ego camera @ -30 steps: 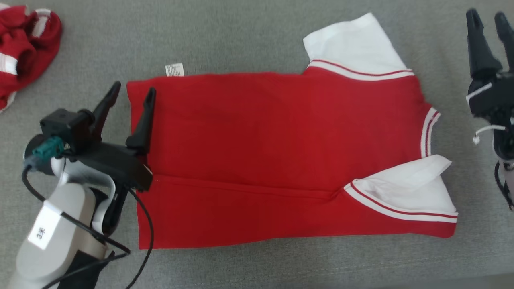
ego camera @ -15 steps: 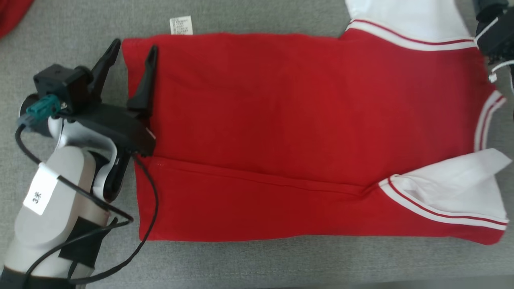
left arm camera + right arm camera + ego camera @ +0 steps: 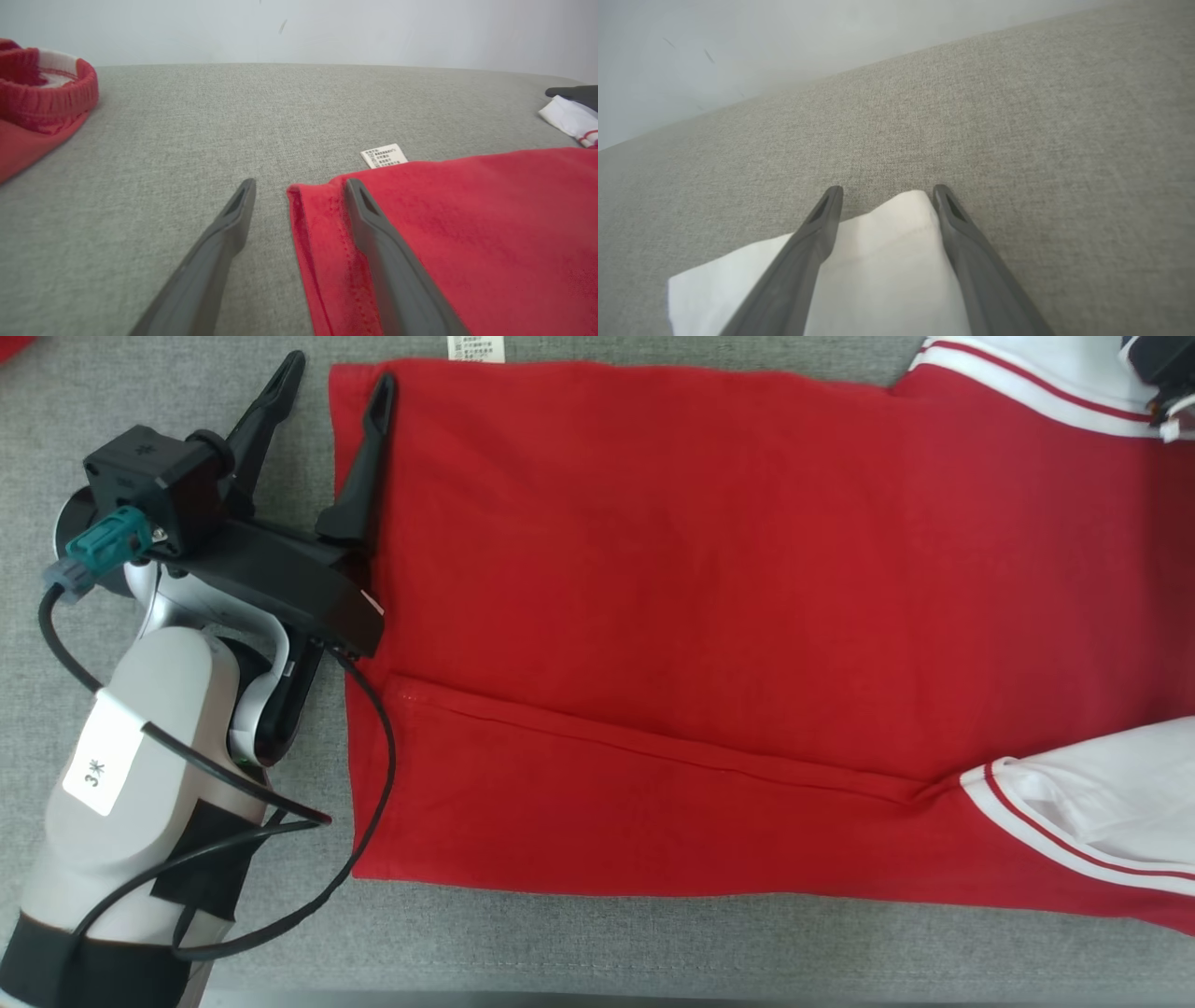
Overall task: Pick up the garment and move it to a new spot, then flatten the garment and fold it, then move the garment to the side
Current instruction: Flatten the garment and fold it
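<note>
- Moved: right gripper (image 3: 887, 190) has come in over the far white sleeve (image 3: 882, 266); fingers apart, straddling its tip.
- Left gripper (image 3: 338, 371): fingers apart, astride the hem edge of the red shirt (image 3: 700, 616).
- Placement: red shirt flat, mid grey fabric surface (image 3: 560, 952).

1. Work surface (image 3: 653, 943): flat grey woven textile, seen across the head view and both wrist views.
2. Wall (image 3: 299, 28): plain, pale grey-white, rising directly behind the far edge of the work surface.
3. Marks (image 3: 709, 56): a few short dark flecks on the wall.
4. Strip (image 3: 653, 1001): darker band along the head view's bottom edge, possibly the near edge of the work surface.
5. Lighting: even and diffuse, with soft shadows.
</note>
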### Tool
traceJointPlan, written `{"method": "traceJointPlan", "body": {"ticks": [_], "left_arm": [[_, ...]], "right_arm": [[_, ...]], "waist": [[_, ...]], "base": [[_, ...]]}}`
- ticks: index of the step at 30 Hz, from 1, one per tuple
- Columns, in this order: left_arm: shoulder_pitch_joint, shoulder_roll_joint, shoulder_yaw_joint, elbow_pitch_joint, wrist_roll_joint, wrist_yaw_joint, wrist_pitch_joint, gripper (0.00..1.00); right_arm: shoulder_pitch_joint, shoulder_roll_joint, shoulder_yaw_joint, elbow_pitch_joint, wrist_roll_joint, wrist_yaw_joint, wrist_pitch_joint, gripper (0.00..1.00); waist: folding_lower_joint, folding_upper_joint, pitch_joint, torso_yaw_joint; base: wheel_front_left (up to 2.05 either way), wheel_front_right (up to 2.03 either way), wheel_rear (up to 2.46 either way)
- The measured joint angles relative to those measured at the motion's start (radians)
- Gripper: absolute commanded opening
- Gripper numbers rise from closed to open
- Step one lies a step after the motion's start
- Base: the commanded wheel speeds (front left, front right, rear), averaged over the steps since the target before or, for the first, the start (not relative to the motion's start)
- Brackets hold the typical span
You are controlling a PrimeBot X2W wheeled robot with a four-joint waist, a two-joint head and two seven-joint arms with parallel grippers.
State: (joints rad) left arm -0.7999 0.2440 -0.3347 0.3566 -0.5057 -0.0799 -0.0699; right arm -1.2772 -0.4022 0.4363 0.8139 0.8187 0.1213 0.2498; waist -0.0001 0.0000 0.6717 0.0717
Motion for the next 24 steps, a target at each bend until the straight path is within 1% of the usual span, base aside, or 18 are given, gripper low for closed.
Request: {"method": "traceJointPlan", "body": {"ticks": [2, 3, 4, 5, 6, 7, 12, 13, 14, 15, 16, 17, 18, 24], "left_arm": [[-0.005, -0.001, -0.004, 0.002, 0.000, -0.001, -0.004, 1.00], [-0.008, -0.001, -0.007, 0.004, 0.002, -0.001, -0.004, 1.00], [-0.010, -0.001, -0.010, 0.006, 0.002, -0.001, -0.004, 1.00], [-0.011, -0.002, -0.012, 0.009, 0.003, -0.001, -0.004, 1.00], [-0.011, -0.002, -0.012, 0.012, 0.003, -0.002, -0.006, 1.00], [-0.011, -0.002, -0.013, 0.017, 0.003, -0.010, -0.008, 1.00], [-0.010, -0.005, -0.017, 0.038, -0.002, -0.010, -0.007, 1.00], [-0.009, -0.006, -0.017, 0.045, -0.004, -0.014, -0.006, 0.98], [-0.007, -0.005, -0.017, 0.049, -0.004, -0.017, -0.004, 0.91], [-0.004, -0.005, -0.017, 0.052, -0.006, -0.017, -0.003, 0.79], [0.001, -0.005, -0.017, 0.053, -0.009, -0.018, -0.002, 0.53], [0.008, -0.005, -0.017, 0.057, -0.014, -0.018, -0.002, 0.45], [0.008, -0.004, -0.018, 0.058, -0.019, -0.018, -0.002, 0.00], [0.011, -0.002, -0.023, 0.063, -0.039, -0.026, -0.002, 0.00]], "right_arm": [[-0.013, 0.004, 0.001, 0.019, 0.005, 0.002, 0.012, 0.99], [-0.021, 0.005, 0.001, 0.029, 0.011, 0.002, 0.015, 0.75], [-0.027, 0.006, 0.001, 0.038, 0.015, 0.002, 0.023, 0.44], [-0.030, 0.008, 0.001, 0.045, 0.021, 0.002, 0.030, 0.16], [-0.035, 0.010, 0.003, 0.057, 0.027, 0.002, 0.035, 0.16], [-0.039, 0.012, 0.007, 0.064, 0.028, 0.002, 0.041, 0.00], [-0.041, 0.028, 0.029, 0.084, 0.057, 0.002, 0.071, 0.00], [-0.041, 0.033, 0.033, 0.088, 0.061, 0.002, 0.076, 0.00], [-0.041, 0.036, 0.037, 0.091, 0.063, 0.002, 0.077, 0.00], [-0.041, 0.038, 0.042, 0.091, 0.065, 0.002, 0.082, 0.00], [-0.041, 0.039, 0.047, 0.091, 0.068, 0.002, 0.084, 0.00], [-0.041, 0.040, 0.054, 0.091, 0.072, 0.002, 0.083, 0.00], [-0.040, 0.041, 0.057, 0.091, 0.073, 0.002, 0.081, 0.00], [-0.038, 0.049, 0.080, 0.070, 0.083, 0.002, 0.047, 0.00]], "waist": [[0.0000, 0.0000, 0.005, 0.005], [0.0000, 0.0000, 0.007, 0.007], [0.0000, 0.0000, 0.007, 0.008], [0.0000, 0.0000, 0.007, 0.008], [0.0000, 0.0000, 0.006, 0.008], [0.0000, 0.0000, 0.004, 0.008], [0.0000, 0.0000, -0.011, 0.006], [0.0000, 0.0000, -0.015, 0.005], [0.0000, 0.0000, -0.018, 0.004], [0.0000, 0.0000, -0.022, 0.002], [0.0000, 0.0000, -0.026, 0.001], [0.0000, 0.0000, -0.032, -0.003], [0.0000, 0.0000, -0.036, -0.005], [0.0000, 0.0000, -0.051, -0.017]], "base": [[0.00, 0.00, 0.00], [0.00, 0.00, 0.00], [0.00, 0.00, 0.00], [0.00, 0.00, 0.00], [0.00, 0.00, 0.00], [0.00, 0.00, 0.00], [0.00, 0.00, 0.00], [0.00, 0.00, 0.00], [0.00, 0.00, 0.00], [0.00, 0.00, 0.00], [0.00, 0.00, 0.00], [0.00, 0.00, 0.00], [0.00, 0.00, 0.00], [0.00, 0.00, 0.00]]}}
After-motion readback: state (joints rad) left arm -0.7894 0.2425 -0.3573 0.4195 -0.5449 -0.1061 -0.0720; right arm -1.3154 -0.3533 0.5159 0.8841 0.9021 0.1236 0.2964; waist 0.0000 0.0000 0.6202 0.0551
